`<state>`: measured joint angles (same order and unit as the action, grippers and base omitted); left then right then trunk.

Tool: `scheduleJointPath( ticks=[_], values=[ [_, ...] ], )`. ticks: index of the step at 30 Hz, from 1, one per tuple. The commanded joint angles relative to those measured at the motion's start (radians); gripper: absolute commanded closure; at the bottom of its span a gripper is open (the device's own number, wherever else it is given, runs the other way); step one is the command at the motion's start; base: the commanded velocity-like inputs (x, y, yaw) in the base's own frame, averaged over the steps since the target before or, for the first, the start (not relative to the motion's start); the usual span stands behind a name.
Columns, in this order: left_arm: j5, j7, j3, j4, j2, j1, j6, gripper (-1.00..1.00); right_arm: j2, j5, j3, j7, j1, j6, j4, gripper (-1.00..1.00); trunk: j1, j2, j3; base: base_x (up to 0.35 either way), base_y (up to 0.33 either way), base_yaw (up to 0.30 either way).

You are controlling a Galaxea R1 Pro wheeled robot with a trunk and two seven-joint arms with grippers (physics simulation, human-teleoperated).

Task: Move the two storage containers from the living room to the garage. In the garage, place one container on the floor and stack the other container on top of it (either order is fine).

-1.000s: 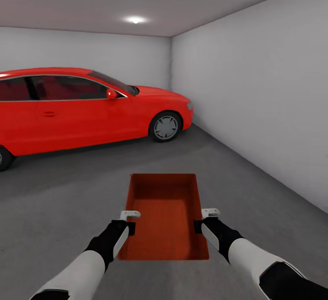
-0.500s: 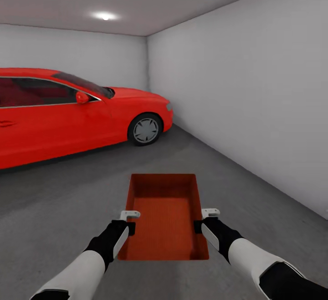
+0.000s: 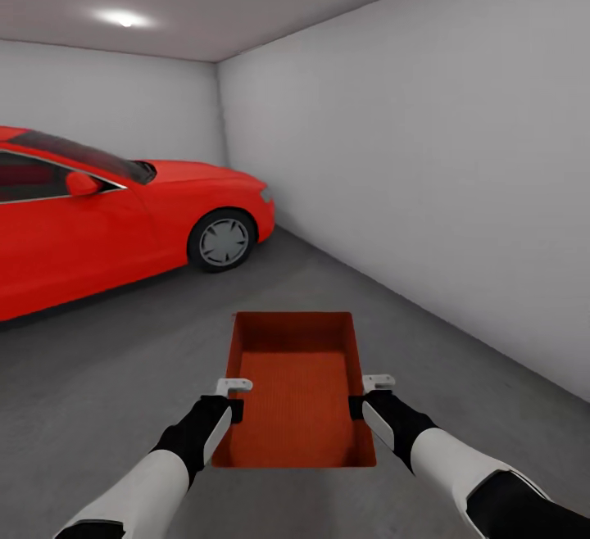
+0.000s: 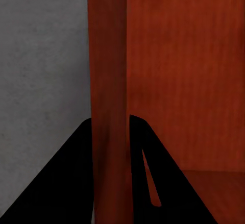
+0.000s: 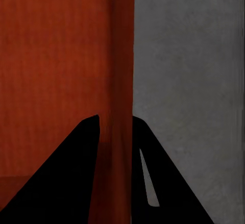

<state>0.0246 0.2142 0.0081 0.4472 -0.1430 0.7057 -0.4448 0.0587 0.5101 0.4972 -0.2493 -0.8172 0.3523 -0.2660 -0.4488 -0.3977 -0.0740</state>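
A: Any writing, brand or label to read here?

B: None that I can make out. The storage container [image 3: 295, 387] is plain orange-red, matte and finely ribbed inside, and the red car [image 3: 123, 219] carries no readable badge or plate from this angle.

A: Where is the container relative to the pincers?

B: It sits between them, long axis pointing away from the robot. The left gripper [image 3: 232, 400] clamps the container's left long wall, and the right gripper [image 3: 366, 396] clamps its right long wall, both near the end closest to the robot.

A: How far open are they?

B: Barely: each is closed down to the thickness of a wall. In the left wrist view the dark fingers [image 4: 66, 183] lie on either side of the wall of the container [image 4: 178, 71]. The right wrist view shows the same, fingers [image 5: 66, 178] pinching the container [image 5: 56, 55] wall.

A: And where is the container in the room?

B: In the garage, over the grey concrete floor [image 3: 106, 359], well in front of the car, with the white wall [image 3: 426, 162] on the container's right.
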Motion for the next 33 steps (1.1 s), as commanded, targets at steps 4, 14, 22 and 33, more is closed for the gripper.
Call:
scheduleJointPath(
  ticks=[4,14,22,33],
  values=[
    [0.02,0.008,-0.012,-0.045,0.011,0.0,-0.058,1.0,0.0,0.022,0.04,-0.007,-0.002,0.0,-0.006,1.0,-0.001,-0.002,-0.002,0.321,0.0,-0.288],
    [0.02,0.008,-0.012,-0.045,0.011,0.0,-0.058,1.0,0.0,0.022,0.04,-0.007,-0.002,0.0,-0.006,1.0,-0.001,-0.002,-0.002,0.321,0.0,-0.288],
    [0.02,0.008,-0.012,-0.045,0.011,0.0,-0.058,1.0,0.0,0.022,0.04,-0.007,-0.002,0.0,-0.006,1.0,-0.001,-0.002,-0.002,0.321,0.0,-0.288],
    [0.02,0.008,-0.012,-0.044,0.011,0.0,-0.057,1.0,0.0,0.022,0.04,-0.007,-0.002,0.0,-0.006,1.0,-0.001,-0.002,-0.002,0.321,0.0,-0.289]
  ],
)
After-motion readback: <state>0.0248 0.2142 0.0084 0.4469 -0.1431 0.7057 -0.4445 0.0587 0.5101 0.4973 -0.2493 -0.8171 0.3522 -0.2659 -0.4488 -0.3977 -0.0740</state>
